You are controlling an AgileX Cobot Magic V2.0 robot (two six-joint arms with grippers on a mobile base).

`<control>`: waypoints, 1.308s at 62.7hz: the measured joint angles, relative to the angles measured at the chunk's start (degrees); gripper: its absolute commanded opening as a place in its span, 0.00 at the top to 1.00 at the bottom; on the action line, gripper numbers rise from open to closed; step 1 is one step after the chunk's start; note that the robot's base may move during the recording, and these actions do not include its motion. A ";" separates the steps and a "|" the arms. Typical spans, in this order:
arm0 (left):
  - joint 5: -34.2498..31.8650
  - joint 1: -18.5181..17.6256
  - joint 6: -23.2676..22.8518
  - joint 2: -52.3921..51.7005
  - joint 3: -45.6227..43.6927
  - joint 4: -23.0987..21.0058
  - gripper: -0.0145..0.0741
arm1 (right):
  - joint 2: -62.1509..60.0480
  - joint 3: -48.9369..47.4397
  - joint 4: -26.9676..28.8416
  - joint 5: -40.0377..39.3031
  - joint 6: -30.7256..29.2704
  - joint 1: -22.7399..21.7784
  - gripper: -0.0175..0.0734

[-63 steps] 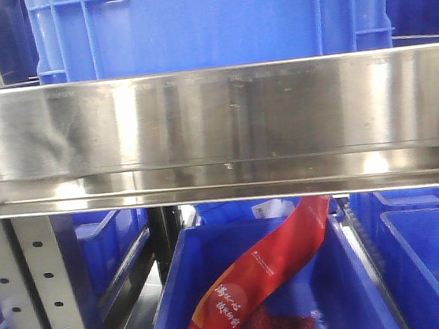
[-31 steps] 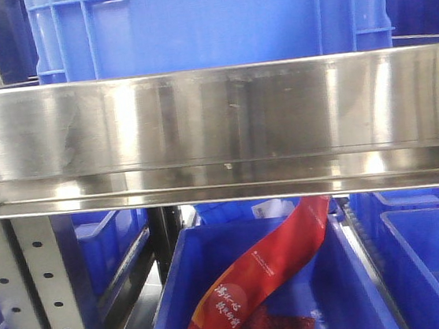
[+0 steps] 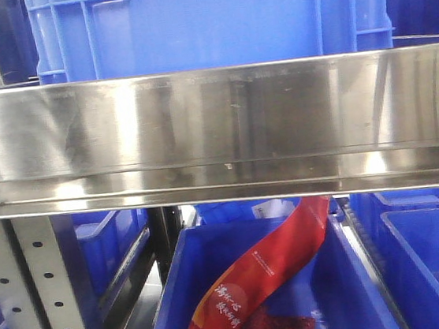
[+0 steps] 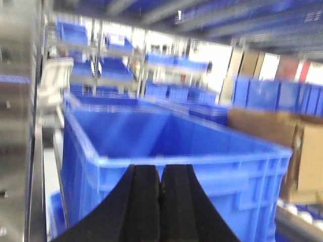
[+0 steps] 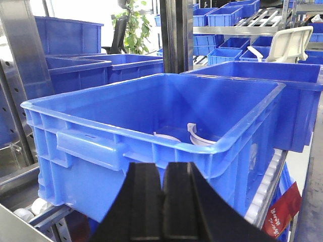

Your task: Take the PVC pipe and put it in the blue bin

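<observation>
In the right wrist view a white curved PVC pipe [image 5: 198, 137] lies inside a large blue bin [image 5: 101, 118], against its near right wall; a second white curved piece [image 5: 166, 136] shows beside it. My right gripper [image 5: 164, 170] is shut with nothing in it, just outside and below that bin's near rim. The left wrist view is blurred: my left gripper [image 4: 160, 171] is shut and holds nothing, in front of another blue bin [image 4: 242, 176] that looks empty. Neither gripper appears in the front view.
A steel shelf beam [image 3: 214, 117] crosses the front view, with a blue crate [image 3: 211, 18] above it. Below it, a blue bin [image 3: 351, 276] holds a red strip [image 3: 272, 274]. A cardboard box [image 4: 303, 151] stands right of the left bin. A steel upright [image 5: 22, 75] stands left of the right bin.
Only the reflections on the steel beam shift slightly in the front view; nothing else there has moved.
</observation>
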 measured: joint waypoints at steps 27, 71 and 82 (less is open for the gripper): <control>0.00 0.00 0.00 -0.79 0.00 0.00 0.96 | 0.00 0.00 0.07 -0.47 0.00 0.00 0.99; 0.00 0.00 0.00 -0.79 0.00 0.00 0.96 | -12.15 15.97 -0.59 -14.29 0.00 -5.74 0.99; 0.00 0.00 0.00 -0.79 0.00 0.00 0.96 | -23.22 25.86 -0.59 -12.72 0.00 -15.76 0.99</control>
